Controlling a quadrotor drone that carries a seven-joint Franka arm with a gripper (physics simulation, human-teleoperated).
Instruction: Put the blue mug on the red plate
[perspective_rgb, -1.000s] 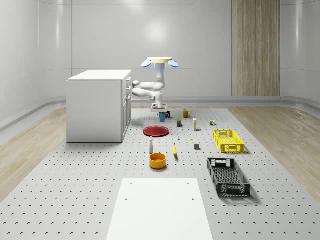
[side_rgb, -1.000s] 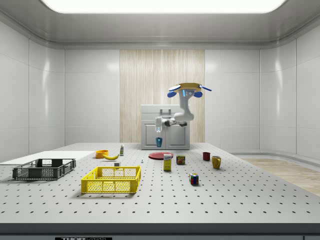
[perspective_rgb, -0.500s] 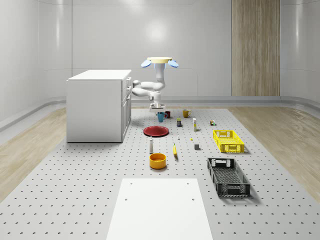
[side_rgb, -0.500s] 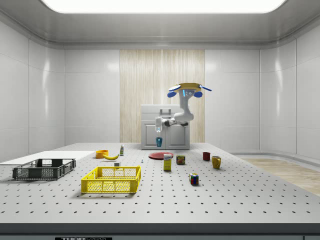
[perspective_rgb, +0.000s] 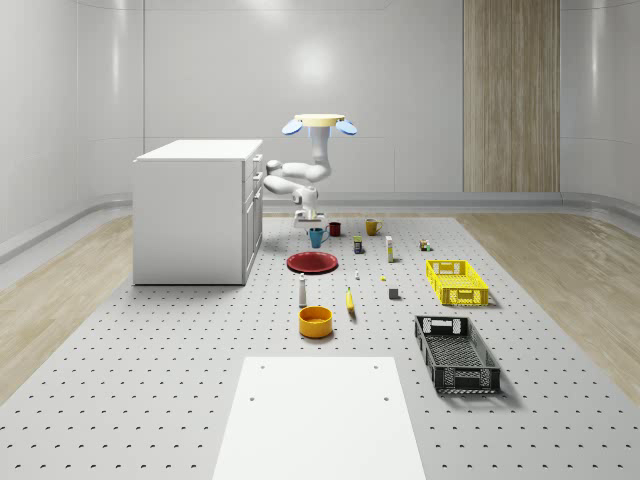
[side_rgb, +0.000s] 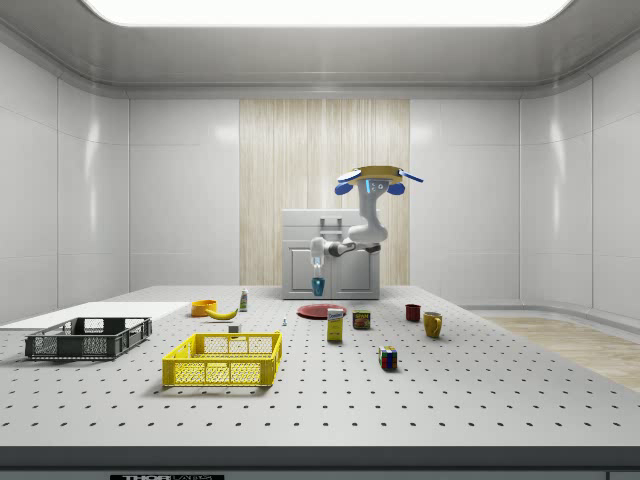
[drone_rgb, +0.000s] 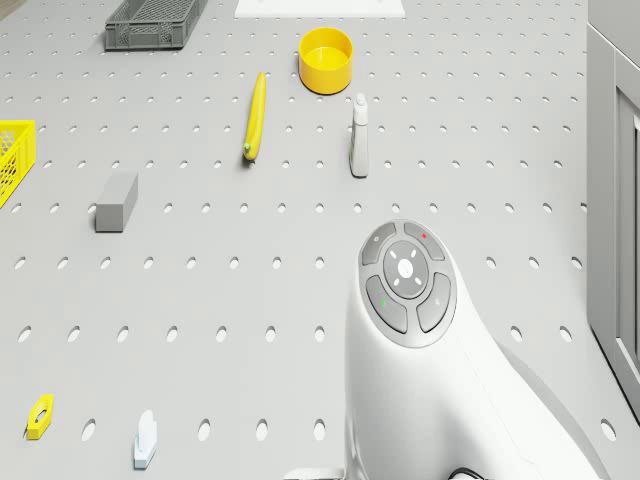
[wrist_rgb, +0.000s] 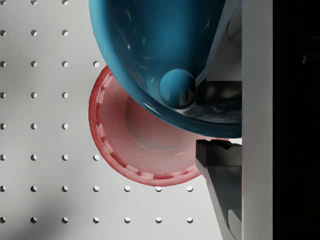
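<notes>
Jaws pinch the blue mug (wrist_rgb: 160, 55) above the red plate (wrist_rgb: 145, 145), drone (perspective_rgb: 319, 123) hovering beside the cabinet (perspective_rgb: 198, 210).

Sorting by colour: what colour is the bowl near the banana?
Yellow-orange bowl; clearest in the whole-scene view.

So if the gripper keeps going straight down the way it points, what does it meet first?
Most likely the red plate: the wrist view looks past the held blue mug onto it, though height above it is unclear.

The drone (perspective_rgb: 319, 122) hovers beside the cabinet (perspective_rgb: 198, 208). Its arm (perspective_rgb: 293, 176) bends downward. The gripper (perspective_rgb: 311, 215) points down, fingers (wrist_rgb: 223, 175) clamped on the blue mug (perspective_rgb: 316, 236).
</notes>
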